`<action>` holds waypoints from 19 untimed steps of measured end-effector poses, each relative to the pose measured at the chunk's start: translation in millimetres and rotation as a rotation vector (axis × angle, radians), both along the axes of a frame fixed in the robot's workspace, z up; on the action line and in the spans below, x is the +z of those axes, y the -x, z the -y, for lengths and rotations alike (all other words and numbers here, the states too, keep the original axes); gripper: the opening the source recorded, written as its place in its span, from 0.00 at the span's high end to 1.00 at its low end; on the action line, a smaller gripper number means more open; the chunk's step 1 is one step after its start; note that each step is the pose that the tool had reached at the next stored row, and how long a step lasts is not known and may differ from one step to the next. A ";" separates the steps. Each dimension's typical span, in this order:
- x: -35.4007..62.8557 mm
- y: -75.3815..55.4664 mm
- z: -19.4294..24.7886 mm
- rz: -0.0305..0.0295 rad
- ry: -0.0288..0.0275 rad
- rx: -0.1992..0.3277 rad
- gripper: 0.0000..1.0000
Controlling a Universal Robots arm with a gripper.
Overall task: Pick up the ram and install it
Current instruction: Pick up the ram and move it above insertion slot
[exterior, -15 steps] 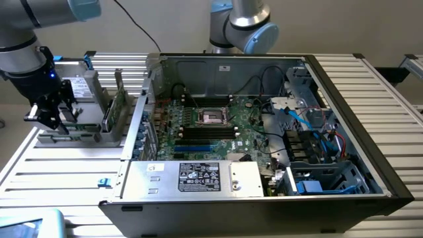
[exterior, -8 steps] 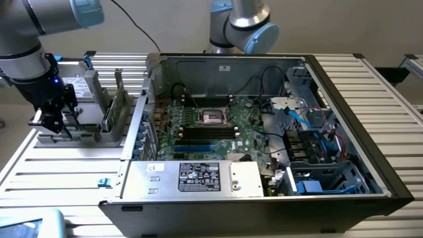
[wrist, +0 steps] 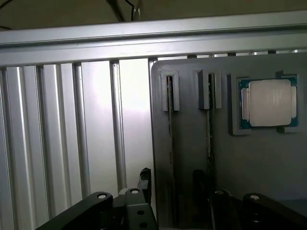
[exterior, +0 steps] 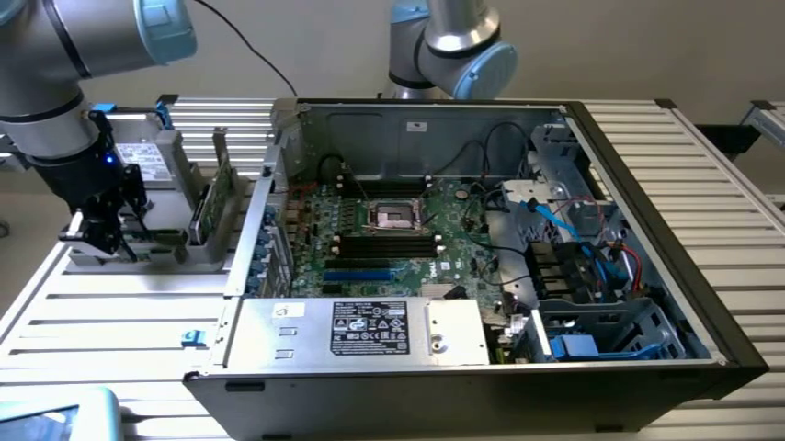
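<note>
I am at the pick-up step: my jaws stand wide open, holding nothing, above the ram (wrist: 170, 134), which stands on edge in its grey holder (wrist: 268, 163) on the counter (exterior: 110, 312). Gripping it calls for straddling that thin edge squarely.

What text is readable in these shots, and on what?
None legible.
The power supply label: lines of print and marks, too small to read.
The drive label: blurred, unreadable.
The processor: no marking shows on its lid.
</note>
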State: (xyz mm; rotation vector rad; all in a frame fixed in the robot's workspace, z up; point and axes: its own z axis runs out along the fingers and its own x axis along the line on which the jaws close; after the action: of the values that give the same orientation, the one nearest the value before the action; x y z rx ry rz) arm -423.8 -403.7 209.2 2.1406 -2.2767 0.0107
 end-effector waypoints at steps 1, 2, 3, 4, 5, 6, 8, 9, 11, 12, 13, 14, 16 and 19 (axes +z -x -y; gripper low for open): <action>-0.4 0.6 -0.1 -0.0001 0.0001 0.000 0.51; -0.8 0.8 -0.1 0.0002 0.0001 0.000 0.51; -1.5 0.8 -0.1 0.0004 0.0001 0.000 0.51; -2.8 1.4 -0.1 0.0002 0.0002 0.000 0.51; -4.2 2.1 -0.1 0.0001 0.0003 0.000 0.51; -5.4 2.7 -0.1 0.0000 0.0004 0.000 0.51; -7.1 3.4 -0.1 0.0003 0.0002 0.000 0.51; -7.7 3.4 0.0 0.0002 0.0003 0.000 0.51; -8.8 3.4 -0.2 0.0001 0.0003 0.000 0.51; -9.3 3.5 -0.2 0.0001 0.0004 0.000 0.51; -9.7 3.4 -0.3 0.0000 0.0004 0.000 0.51; -9.9 3.4 -0.3 -0.0001 0.0004 0.000 0.54; -10.4 3.4 -0.3 0.0001 0.0003 0.000 0.66; -10.5 3.4 -0.3 0.0001 0.0003 0.000 0.78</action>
State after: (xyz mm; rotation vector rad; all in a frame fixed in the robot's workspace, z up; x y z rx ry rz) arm -427.2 -403.4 198.7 2.1404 -2.2767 0.0112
